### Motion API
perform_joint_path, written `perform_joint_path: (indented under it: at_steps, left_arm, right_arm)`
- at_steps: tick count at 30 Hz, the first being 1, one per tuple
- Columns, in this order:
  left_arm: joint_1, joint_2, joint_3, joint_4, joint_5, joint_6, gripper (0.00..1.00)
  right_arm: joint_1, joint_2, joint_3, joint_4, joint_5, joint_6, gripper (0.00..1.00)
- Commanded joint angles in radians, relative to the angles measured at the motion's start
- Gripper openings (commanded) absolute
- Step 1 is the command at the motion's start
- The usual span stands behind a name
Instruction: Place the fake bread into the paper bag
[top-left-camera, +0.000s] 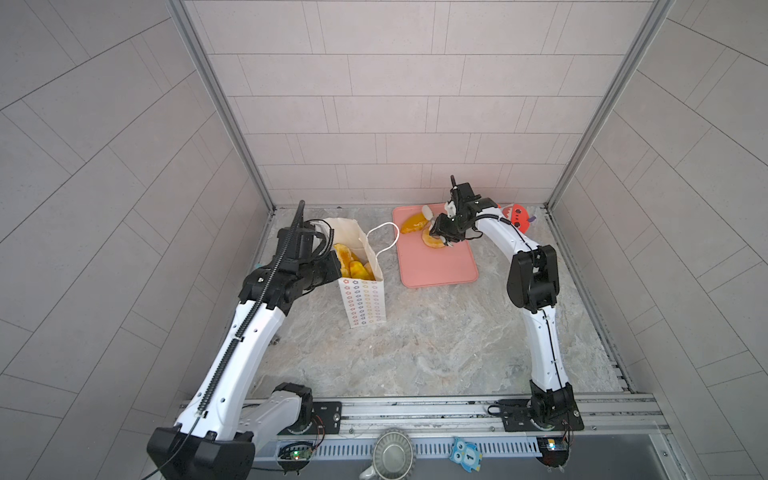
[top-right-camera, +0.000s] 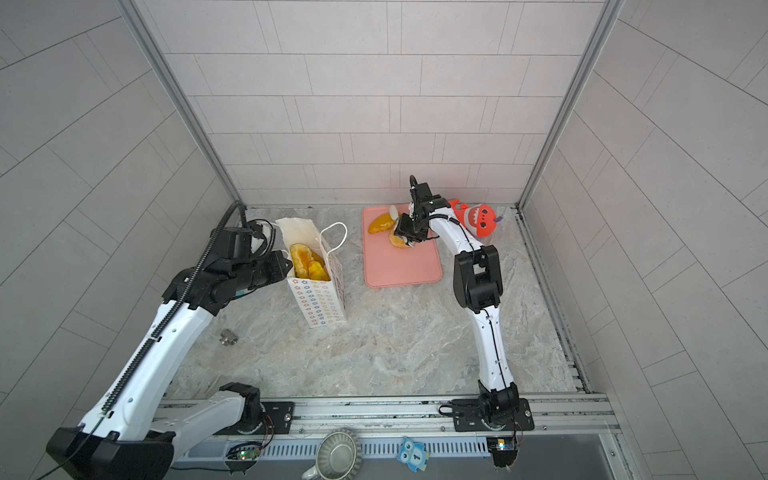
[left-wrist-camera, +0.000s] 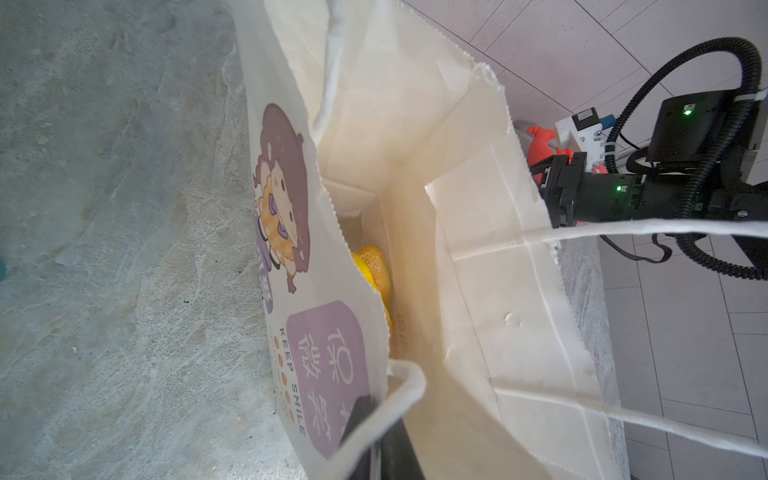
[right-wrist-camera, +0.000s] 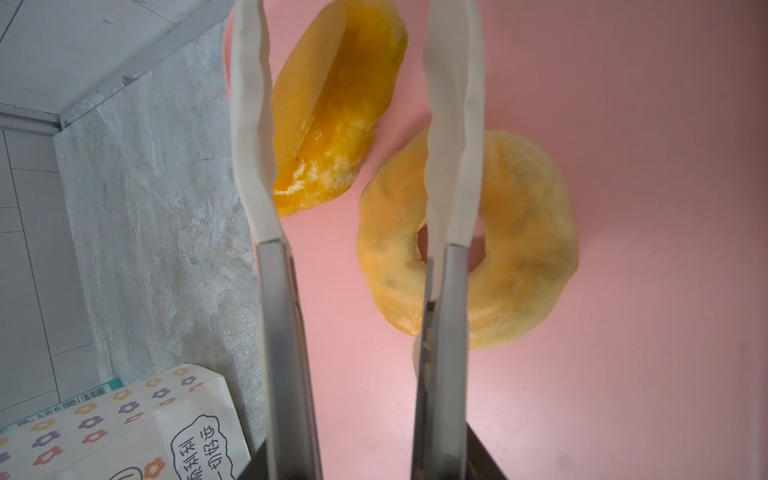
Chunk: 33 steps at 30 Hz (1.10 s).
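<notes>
The white paper bag (top-left-camera: 361, 299) (top-right-camera: 320, 303) stands upright at left of centre, with several pieces of golden fake bread (top-left-camera: 353, 262) (top-right-camera: 305, 262) inside. My left gripper (left-wrist-camera: 374, 440) is shut on the bag's printed wall by a cord handle, holding its mouth open. One yellow piece (left-wrist-camera: 372, 266) shows deep inside. On the pink tray (top-left-camera: 440, 266) (right-wrist-camera: 623, 374) lie a long loaf (top-left-camera: 412, 224) (right-wrist-camera: 340, 104) and a ring doughnut (top-left-camera: 430, 240) (right-wrist-camera: 519, 249). My right gripper (top-left-camera: 430, 219) (right-wrist-camera: 351, 16) hangs open over them. The loaf lies between its fingers, and one finger crosses the doughnut's hole.
A red plush shark (top-left-camera: 517, 216) (top-right-camera: 478, 218) lies behind my right arm at the back wall. A small metal fitting (top-right-camera: 227, 336) sits on the marble near my left arm. A fluted metal mould (top-left-camera: 392, 453) and a blue owl (top-left-camera: 465, 455) rest on the front rail.
</notes>
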Motion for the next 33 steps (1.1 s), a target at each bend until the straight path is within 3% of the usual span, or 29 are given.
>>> perform_joint_path:
  at_steps: [1,10,21,33]
  left_arm:
    - [-0.001,0.01,0.005,-0.018,-0.018,0.01,0.1]
    - [-0.001,0.008,0.008,-0.021,-0.022,0.011,0.1]
    - [-0.001,0.001,0.008,-0.027,-0.026,0.01,0.1]
    - [-0.001,-0.007,0.005,-0.03,-0.026,0.009,0.1]
  right_arm:
    - [0.001,0.023,0.027,0.007,-0.014,0.018,0.48]
    - [0.001,0.048,0.048,0.017,-0.029,0.034,0.47]
    - [0.001,0.047,0.048,0.022,-0.04,0.041,0.33]
    - [0.0,-0.039,0.011,-0.007,-0.053,0.019,0.28]
